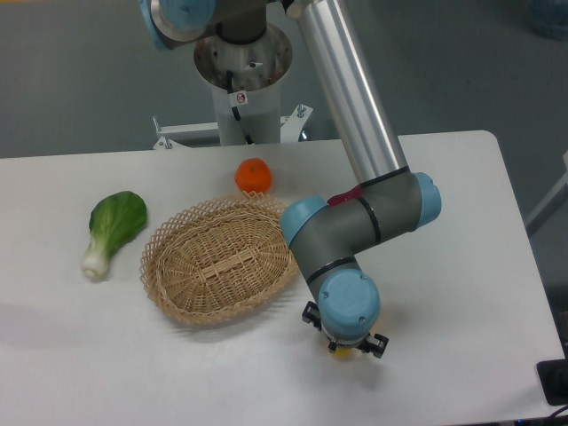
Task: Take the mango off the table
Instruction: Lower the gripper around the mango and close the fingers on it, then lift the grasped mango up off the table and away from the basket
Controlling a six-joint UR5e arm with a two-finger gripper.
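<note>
Camera: looking down steeply from high in front of the table.
Facing: toward the robot base at the far edge.
Distance: taking in nearly the whole tabletop.

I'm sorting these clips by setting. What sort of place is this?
Likely a robotics lab or test cell: an industrial arm on a pedestal base bolted by a bare white table, with a wicker basket, an orange and bok choy laid out as props.
</note>
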